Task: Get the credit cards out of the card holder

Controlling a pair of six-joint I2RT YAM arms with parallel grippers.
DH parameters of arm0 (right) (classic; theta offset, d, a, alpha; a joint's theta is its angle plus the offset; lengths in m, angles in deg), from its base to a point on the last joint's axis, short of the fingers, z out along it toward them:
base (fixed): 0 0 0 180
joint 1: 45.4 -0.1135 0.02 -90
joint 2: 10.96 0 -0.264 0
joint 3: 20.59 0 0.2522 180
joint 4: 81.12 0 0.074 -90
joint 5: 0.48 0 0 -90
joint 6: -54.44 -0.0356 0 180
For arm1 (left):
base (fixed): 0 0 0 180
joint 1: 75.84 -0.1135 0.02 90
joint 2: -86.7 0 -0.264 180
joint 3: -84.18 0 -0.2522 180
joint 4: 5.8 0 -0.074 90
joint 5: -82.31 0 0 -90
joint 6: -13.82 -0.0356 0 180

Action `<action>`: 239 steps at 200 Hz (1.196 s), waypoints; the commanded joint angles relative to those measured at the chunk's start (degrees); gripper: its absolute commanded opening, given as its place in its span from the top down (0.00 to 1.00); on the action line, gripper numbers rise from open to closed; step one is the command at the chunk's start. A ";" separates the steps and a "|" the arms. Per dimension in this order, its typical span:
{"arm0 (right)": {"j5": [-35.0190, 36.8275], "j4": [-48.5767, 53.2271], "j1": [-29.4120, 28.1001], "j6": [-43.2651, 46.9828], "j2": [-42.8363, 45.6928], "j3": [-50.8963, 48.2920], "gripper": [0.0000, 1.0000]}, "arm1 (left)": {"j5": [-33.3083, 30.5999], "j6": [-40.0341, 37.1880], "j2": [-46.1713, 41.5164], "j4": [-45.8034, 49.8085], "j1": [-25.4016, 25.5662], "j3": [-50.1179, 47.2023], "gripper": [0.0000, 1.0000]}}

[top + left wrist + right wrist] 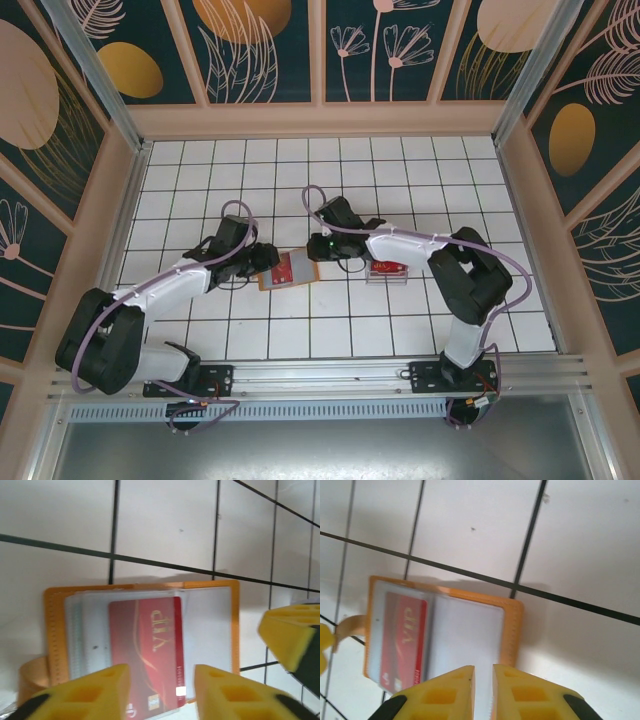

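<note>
though spread open and flat near the middle of the table (200,180), not yet emptied: judged somewhere short of halfway, with at least one card left to draw out. at nine o'clock of the holder in the top view, left gripper (260,263) poised over the edge of the card holder (285,272), yellow fingers (100,692) apart with a plain gap, straddling the near end of the red credit card (145,650) and showing no pinch; cannot tell whether touching. inside the holder's left panel, that red card tucked in a clear pocket, its near end seemingly poking a little past the edge toward six o'clock of the left wrist view; paler sleeves stacked behind, contents not readable. in the right panel, a clear pocket looking bare. at two o'clock of the holder, right gripper (316,254) with fingers (437,695) drawn almost together, a thin slit between, set at the six o'clock edge of the right panel in its own view; cannot tell whether nipping that edge or merely above. at three o'clock, well apart from the holder, a clear box (388,270) holding something red, too small to name.
</note>
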 commanded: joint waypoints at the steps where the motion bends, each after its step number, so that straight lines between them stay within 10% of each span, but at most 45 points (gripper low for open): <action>1: -4.33 -2.08 -0.53 -1.04 -0.34 2.30 0.82 | -2.14 -0.90 -0.82 1.79 -0.41 -1.55 0.76; 239: -21.94 -3.67 -0.18 -2.65 -13.97 7.42 0.79 | 3.62 1.85 4.10 -5.25 -0.50 -6.52 0.93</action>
